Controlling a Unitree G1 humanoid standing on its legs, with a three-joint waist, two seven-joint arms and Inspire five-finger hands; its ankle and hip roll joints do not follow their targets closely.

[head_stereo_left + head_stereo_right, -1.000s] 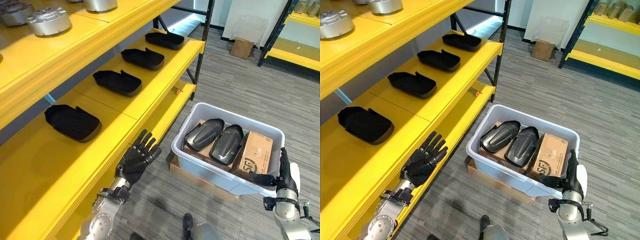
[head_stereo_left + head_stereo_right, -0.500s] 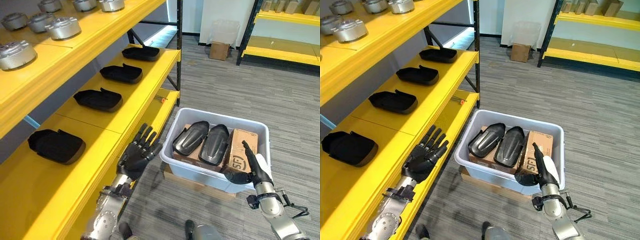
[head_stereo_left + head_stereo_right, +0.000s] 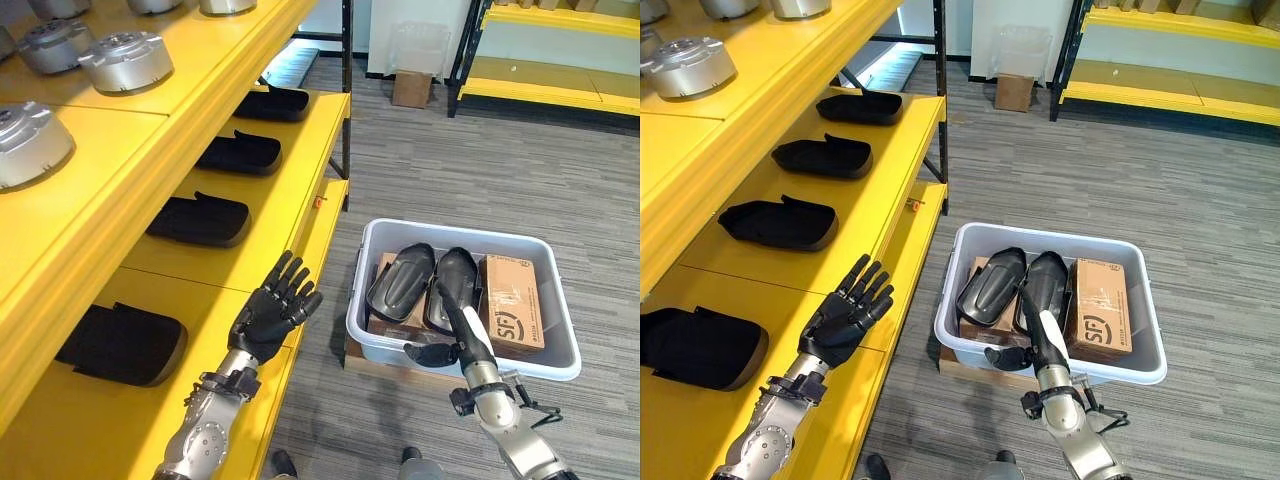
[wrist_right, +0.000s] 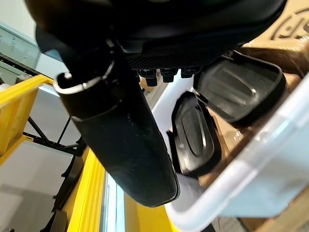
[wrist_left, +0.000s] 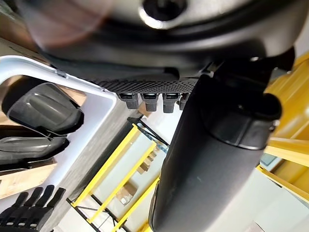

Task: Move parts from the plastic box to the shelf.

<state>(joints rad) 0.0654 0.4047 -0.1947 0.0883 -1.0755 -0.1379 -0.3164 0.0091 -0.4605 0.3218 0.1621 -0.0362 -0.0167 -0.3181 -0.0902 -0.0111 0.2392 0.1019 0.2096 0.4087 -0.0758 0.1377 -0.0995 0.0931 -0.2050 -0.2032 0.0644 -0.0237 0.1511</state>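
silver-grey metal forearms, dark jointed left hand [image 3: 270,318], dark right hand [image 3: 462,330], black wrist collars

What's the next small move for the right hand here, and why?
Probably lower the right hand onto the nearer black part in the plastic box and close on it. The hand hangs open over the box's near rim, holding nothing, with two parts lying on cardboard inside. The left hand is open by the shelf.

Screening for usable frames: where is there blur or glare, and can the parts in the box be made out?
Left wrist view: the hand's casing up close is smeared. Left eye view: the glossy black moulded parts in the white plastic box carry soft sheen, outlines clear.
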